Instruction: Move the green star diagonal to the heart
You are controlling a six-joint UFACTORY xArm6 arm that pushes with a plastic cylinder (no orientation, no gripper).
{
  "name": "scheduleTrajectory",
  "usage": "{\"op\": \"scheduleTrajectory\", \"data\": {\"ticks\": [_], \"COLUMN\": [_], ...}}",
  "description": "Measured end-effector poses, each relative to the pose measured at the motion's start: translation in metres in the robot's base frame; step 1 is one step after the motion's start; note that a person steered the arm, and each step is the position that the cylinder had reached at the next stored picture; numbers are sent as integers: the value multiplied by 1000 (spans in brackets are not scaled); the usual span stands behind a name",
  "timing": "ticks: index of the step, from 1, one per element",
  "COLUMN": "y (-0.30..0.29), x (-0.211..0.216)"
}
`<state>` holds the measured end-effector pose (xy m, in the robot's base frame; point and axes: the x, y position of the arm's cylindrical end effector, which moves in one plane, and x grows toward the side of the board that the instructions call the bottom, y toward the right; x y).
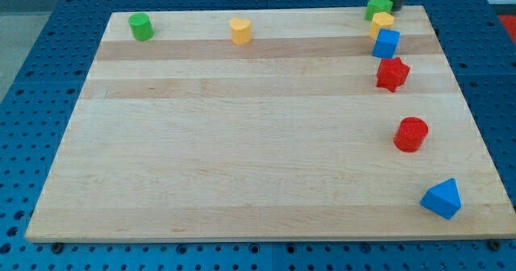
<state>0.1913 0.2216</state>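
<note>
Top right of the frame is where my tip sits — the dark rod drops in from the upper edge and its lower end is right against the right side of the green star-shaped block, at the far edge of the pale wooden board. There is no gripper here, just a bare rod holding nothing; whether it is actually pressing on the star or only beside it I cannot tell.

The green star is crowded. Directly below it, touching or very nearly so, is a small yellow block, shape hard to make out, and just under that a blue cube-like block. A little lower again, the red star-shaped block stands just apart from the blue one. So four pieces run down the right side in a tight column.

Further down the right, well apart, sits the red cylinder, and near the lower right corner the blue triangular block.

Over to the upper middle, along the top edge — the yellow heart-shaped block, alone, well apart from the green star. In the upper left corner stands a green cylinder. Around the board lies a blue perforated table surface.
</note>
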Motion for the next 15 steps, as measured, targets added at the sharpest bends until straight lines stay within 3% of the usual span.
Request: {"op": "scheduleTrajectory", "data": {"ticks": [3, 4, 6, 9, 15], "y": [-123, -139, -140, -175, -147], "x": [40, 42, 42, 82, 34]}}
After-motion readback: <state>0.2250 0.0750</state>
